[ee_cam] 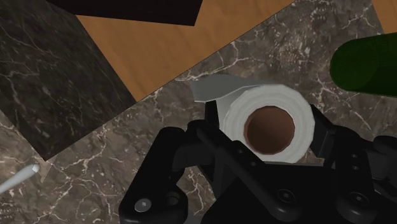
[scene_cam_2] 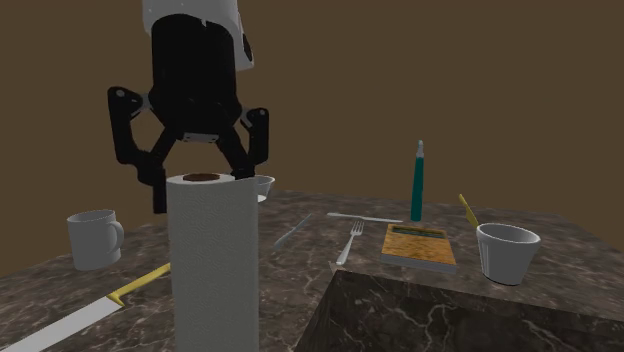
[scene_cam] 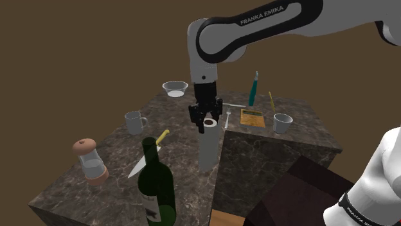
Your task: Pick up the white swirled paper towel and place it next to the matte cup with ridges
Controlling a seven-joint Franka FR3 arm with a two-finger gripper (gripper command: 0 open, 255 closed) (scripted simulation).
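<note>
- The tool (scene_cam: 207,121) hung straight down from the white arm (scene_cam: 257,29) over the top of the paper towel roll (scene_cam: 209,147).
- Its 2 black fingers (scene_cam_2: 160,190) were spread wide, 1 on each side of the roll's top end; in the wrist view the roll was between them, but the tool was not gripping it.
- The roll was white and upright, with its brown core facing the tool, near the middle of the dark marble surface (scene_cam: 289,151), at the edge of a step in it.
- A white cup (scene_cam: 283,122) without a handle stood well to the right of the roll; no ridges could be made out on it.
- Between the roll and that cup lay a fork (scene_cam: 228,115) and a flat yellow pad (scene_cam: 252,117), with a teal bottle (scene_cam: 254,90) upright beyond them.
- A white mug (scene_cam: 133,122) with a handle stood left of the roll, and a white bowl (scene_cam: 175,88) sat at the far edge.
- Nearer, a yellow-handled knife (scene_cam: 148,155) lay beside a green bottle (scene_cam: 156,186), with a shaker (scene_cam: 92,162) further left.
</note>
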